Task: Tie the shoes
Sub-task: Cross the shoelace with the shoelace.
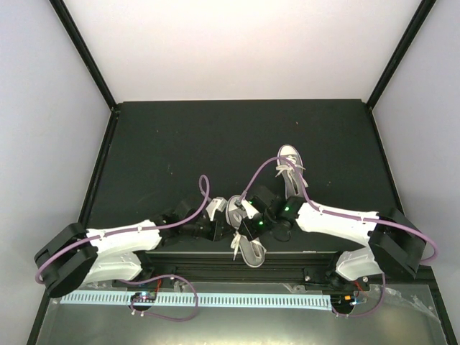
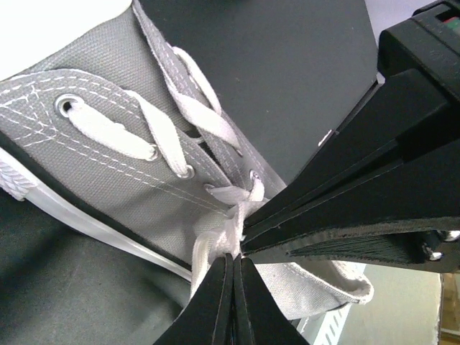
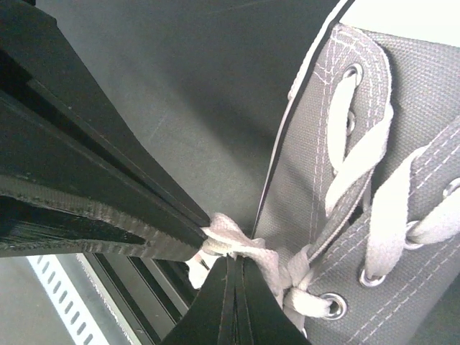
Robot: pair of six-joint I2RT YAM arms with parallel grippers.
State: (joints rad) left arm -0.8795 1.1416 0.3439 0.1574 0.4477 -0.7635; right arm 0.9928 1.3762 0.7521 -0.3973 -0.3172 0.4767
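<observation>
One grey shoe (image 1: 250, 251) with a white sole lies near the table's front edge, between both grippers. The other shoe (image 1: 291, 169) lies farther back on the right, its laces tied in a bow. In the left wrist view, my left gripper (image 2: 234, 256) is shut on the white lace (image 2: 215, 248) at the top eyelets of the near shoe (image 2: 108, 144). My right gripper (image 3: 234, 260) is shut on the same bunch of lace (image 3: 241, 241) beside the shoe's grey canvas (image 3: 302, 180). The two grippers' tips nearly touch, left gripper (image 1: 226, 228) and right gripper (image 1: 243, 224).
The black table mat (image 1: 180, 144) ends at a metal rail (image 1: 237, 266) just in front of the near shoe. Purple cables (image 1: 205, 190) arch over both arms. Grey walls enclose the left, right and back.
</observation>
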